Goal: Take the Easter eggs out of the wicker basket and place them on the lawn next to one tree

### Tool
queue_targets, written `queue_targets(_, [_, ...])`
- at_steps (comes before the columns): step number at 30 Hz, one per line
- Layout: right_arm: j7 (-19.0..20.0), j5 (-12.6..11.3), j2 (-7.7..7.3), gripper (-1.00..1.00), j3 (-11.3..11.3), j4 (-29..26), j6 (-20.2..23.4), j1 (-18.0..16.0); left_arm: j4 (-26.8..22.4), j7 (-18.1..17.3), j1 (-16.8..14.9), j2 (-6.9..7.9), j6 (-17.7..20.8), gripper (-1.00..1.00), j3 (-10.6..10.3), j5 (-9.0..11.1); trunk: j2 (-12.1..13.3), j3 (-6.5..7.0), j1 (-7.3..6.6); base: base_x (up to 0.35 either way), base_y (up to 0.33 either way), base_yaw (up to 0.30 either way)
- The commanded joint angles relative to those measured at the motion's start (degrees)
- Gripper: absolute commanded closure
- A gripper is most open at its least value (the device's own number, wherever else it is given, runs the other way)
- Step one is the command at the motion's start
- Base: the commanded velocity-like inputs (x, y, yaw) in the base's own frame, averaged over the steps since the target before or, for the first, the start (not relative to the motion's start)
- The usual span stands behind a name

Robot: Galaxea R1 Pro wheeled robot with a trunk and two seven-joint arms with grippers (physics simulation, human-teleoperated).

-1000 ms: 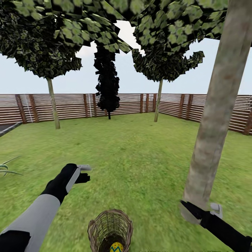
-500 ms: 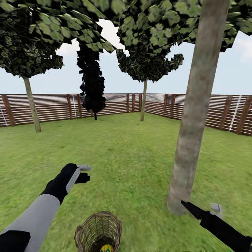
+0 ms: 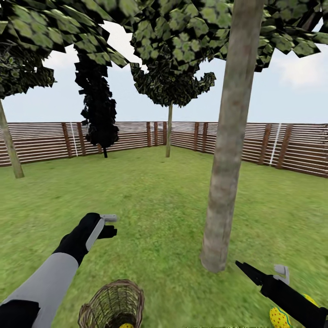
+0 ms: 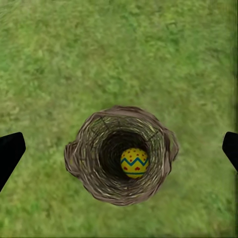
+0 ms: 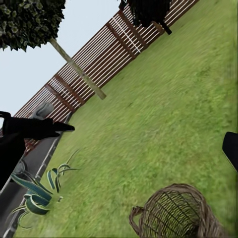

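Note:
The wicker basket (image 3: 111, 304) stands on the lawn (image 3: 159, 205) at the picture's bottom edge, left of centre. My left gripper (image 4: 120, 151) hangs open above it, and one yellow egg (image 4: 134, 162) with a blue zigzag band lies inside. The same gripper (image 3: 112, 225) reaches forward over the grass. My right gripper (image 3: 259, 271) is open and empty, just right of the base of the thick tree trunk (image 3: 225, 159). A yellow egg with red dots (image 3: 279, 318) lies on the grass under my right arm, partly hidden by it. The basket (image 5: 178, 215) also shows from the right wrist.
A brown slat fence (image 3: 282, 148) encloses the garden. Farther trees stand at the back (image 3: 169, 132) and far left (image 3: 11, 150), with a narrow black-foliaged tree (image 3: 98, 114) between them. A striped-leaf plant (image 5: 34, 191) grows beside a paved strip. Open grass lies ahead.
The camera has turned to the right, so the trunk, basket and fence slid left in the picture. A dotted egg on the grass came into view at bottom right. Both arms hold their pose.

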Motion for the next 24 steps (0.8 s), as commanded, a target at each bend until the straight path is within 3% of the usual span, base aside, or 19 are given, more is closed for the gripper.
queue_targets(1, [0.1, -0.3, 0.00, -1.00, 0.0, 0.0, 0.4, 0.0, -0.1, 0.5, 0.0, 0.09, 0.2, -1.00, -0.3, 0.6, 0.0, -0.02, 0.02, 0.000, 0.000, -0.269])
queue_targets(9, [0.1, -0.4, 0.00, -1.00, -0.1, 0.0, 0.4, 0.0, -0.1, 0.5, 0.0, 0.09, 0.2, -1.00, -0.3, 0.6, 0.0, -0.02, 0.02, 0.051, 0.011, -0.120])
queue_targets(24, [0.1, -0.4, 0.00, -1.00, -0.1, 0.0, 0.4, 0.0, -0.1, 0.5, 0.0, 0.17, 0.2, -1.00, -0.3, 0.6, 0.0, -0.02, 0.02, 0.292, 0.004, -0.005])
